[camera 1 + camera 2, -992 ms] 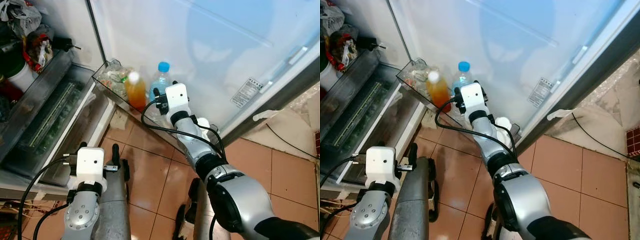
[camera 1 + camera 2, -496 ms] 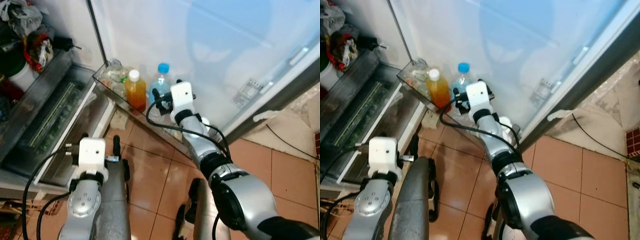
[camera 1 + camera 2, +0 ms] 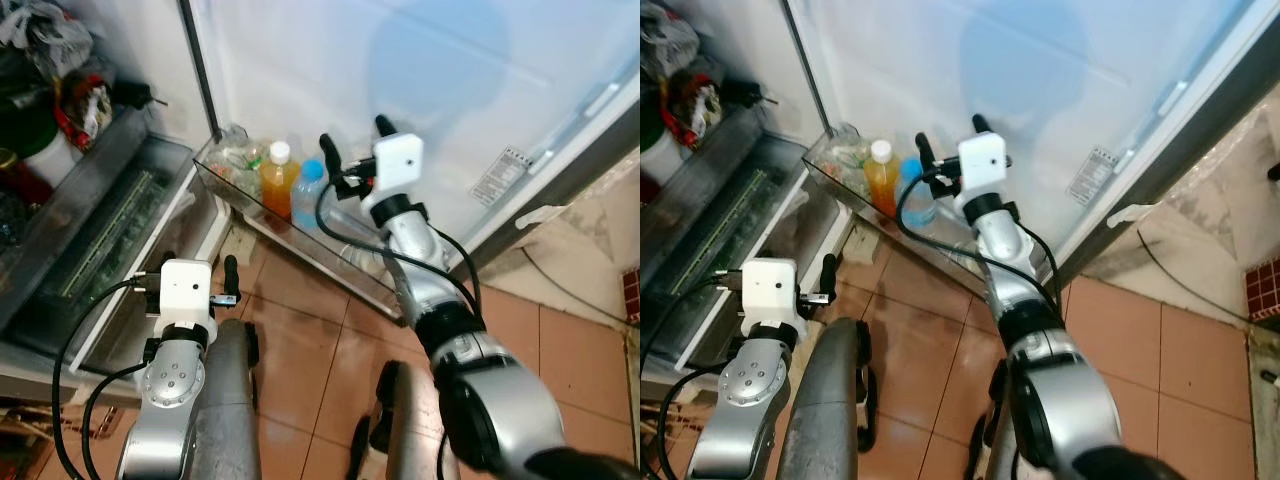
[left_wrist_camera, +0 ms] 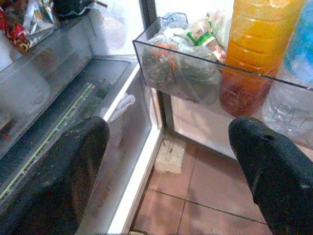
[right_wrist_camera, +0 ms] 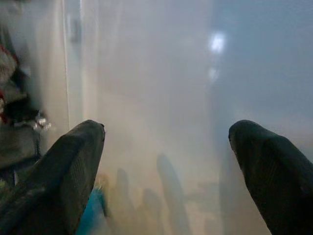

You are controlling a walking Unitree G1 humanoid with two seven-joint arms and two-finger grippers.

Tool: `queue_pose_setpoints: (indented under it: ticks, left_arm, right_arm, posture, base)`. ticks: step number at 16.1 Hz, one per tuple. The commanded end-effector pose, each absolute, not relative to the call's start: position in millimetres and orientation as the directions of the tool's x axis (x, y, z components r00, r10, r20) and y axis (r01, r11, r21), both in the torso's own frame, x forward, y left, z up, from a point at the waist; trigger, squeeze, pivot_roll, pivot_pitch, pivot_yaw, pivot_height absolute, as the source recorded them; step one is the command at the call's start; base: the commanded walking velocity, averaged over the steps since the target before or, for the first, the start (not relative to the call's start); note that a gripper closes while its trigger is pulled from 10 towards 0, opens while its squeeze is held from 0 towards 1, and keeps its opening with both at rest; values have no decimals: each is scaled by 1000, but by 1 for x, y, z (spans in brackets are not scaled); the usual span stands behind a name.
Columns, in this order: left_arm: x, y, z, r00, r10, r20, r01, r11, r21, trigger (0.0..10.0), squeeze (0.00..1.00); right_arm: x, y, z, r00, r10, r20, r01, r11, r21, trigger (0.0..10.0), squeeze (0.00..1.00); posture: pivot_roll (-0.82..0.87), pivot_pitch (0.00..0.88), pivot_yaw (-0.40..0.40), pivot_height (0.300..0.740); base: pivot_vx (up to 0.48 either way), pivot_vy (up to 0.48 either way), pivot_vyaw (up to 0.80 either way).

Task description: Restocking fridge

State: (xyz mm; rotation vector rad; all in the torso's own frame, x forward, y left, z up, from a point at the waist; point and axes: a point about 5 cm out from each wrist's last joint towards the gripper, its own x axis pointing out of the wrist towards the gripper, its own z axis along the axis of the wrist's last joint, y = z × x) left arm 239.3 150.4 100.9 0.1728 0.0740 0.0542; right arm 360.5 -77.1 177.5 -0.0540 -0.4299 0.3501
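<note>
An orange juice bottle (image 3: 277, 178) and a blue-capped water bottle (image 3: 308, 193) stand side by side in the clear door shelf (image 3: 330, 262) of the open fridge door (image 3: 450, 90). A bag of greens (image 4: 178, 68) lies at the shelf's end beside the orange bottle (image 4: 259, 44). My right gripper (image 3: 353, 142) is raised above the water bottle, open and holding nothing, facing the white inner door panel. My left gripper (image 3: 198, 268) hangs low over the floor, open and empty, pointing toward the shelf.
The fridge interior lies to the left, with a clear crisper drawer (image 3: 110, 230) and packed food on a shelf (image 3: 60, 110) above it. Brown floor tiles (image 3: 310, 340) run under the door. A cable lies on the floor at right (image 3: 570, 290).
My right gripper has risen from the door shelf to well above the water bottle, which stays standing next to the orange bottle. The camera view has shifted slightly.
</note>
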Motion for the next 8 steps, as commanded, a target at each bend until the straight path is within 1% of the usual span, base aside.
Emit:
queue_pose_setpoints:
  ticks: [1, 2, 4, 6, 8]
  left_arm:
    - [240, 150, 97, 995, 65, -75, -51, 983, 175, 10000, 0]
    - [244, 150, 97, 996, 63, -66, -50, 983, 179, 10000, 0]
    - [248, 150, 97, 997, 56, -53, -45, 982, 185, 10000, 0]
    - [253, 148, 97, 998, 41, -44, -33, 983, 181, 10000, 0]
    - [256, 145, 97, 999, 32, -40, -24, 983, 179, 10000, 0]
  right_arm:
    - [354, -80, 182, 830, 360, 427, -332, 933, -141, 10000, 1000]
    - [342, -82, 186, 806, 379, 455, -339, 925, -170, 10000, 1000]
    - [330, -87, 184, 800, 384, 460, -336, 923, -186, 10000, 1000]
    - [316, -93, 172, 821, 393, 415, -345, 920, -187, 10000, 1000]
    - [310, -94, 168, 836, 399, 376, -347, 916, -200, 10000, 1000]
  posture:
    - [205, 80, -62, 604]
    - [194, 70, -59, 604]
    - [178, 54, -55, 604]
    - [153, 39, -46, 604]
    - [145, 33, -41, 604]
  base:
    - [0, 0, 0]
    - [0, 0, 0]
    - [0, 0, 0]
    - [0, 0, 0]
    - [0, 0, 0]
